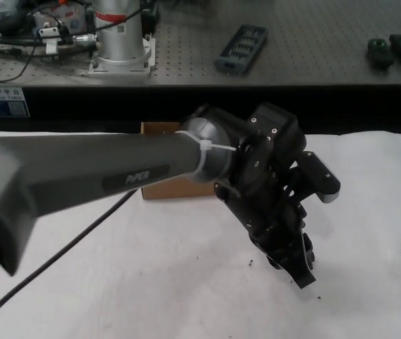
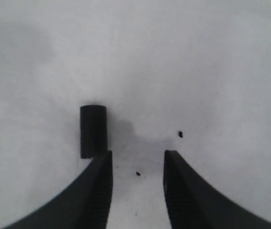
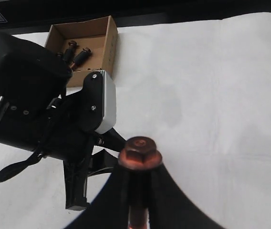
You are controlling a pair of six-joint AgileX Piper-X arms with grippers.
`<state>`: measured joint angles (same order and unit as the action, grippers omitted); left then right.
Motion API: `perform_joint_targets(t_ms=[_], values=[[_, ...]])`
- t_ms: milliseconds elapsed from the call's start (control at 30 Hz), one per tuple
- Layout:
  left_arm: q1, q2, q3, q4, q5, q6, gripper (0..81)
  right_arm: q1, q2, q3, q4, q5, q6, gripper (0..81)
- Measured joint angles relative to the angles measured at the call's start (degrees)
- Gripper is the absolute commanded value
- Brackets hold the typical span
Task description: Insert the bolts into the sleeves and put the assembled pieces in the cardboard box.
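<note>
The white cover (image 1: 370, 233) is lit brightly and evenly from above, and in the left wrist view it is washed almost featureless. A soft, pale shadow is cast on it just beside the sleeve (image 2: 93, 131) and between the dark fingers (image 2: 95, 191) of the left gripper (image 2: 138, 160). A dull sheen is caught on the head of the bolt (image 3: 140, 153) and along the grey arm tube (image 1: 116, 169).

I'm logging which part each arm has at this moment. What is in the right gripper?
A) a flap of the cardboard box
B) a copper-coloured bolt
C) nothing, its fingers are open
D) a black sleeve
B: in the right wrist view the right gripper is shut on a copper-coloured bolt, with the bolt's hex head above the fingers. The black sleeve lies loose by the open left gripper.
</note>
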<state>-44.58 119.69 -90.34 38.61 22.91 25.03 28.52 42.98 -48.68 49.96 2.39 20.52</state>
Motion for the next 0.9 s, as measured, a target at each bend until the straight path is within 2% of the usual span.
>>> perform_joint_targets(t_ms=[300,900], values=[[0.0,4.8,-4.4,0.1,-2.5,1.1,30.0,0.0,0.0,0.0,0.0,0.0,-0.1,1.9],[0.0,8.3,-5.6,-0.1,-2.0,1.7,30.0,0.0,0.0,0.0,0.8,0.0,-0.1,1.9]])
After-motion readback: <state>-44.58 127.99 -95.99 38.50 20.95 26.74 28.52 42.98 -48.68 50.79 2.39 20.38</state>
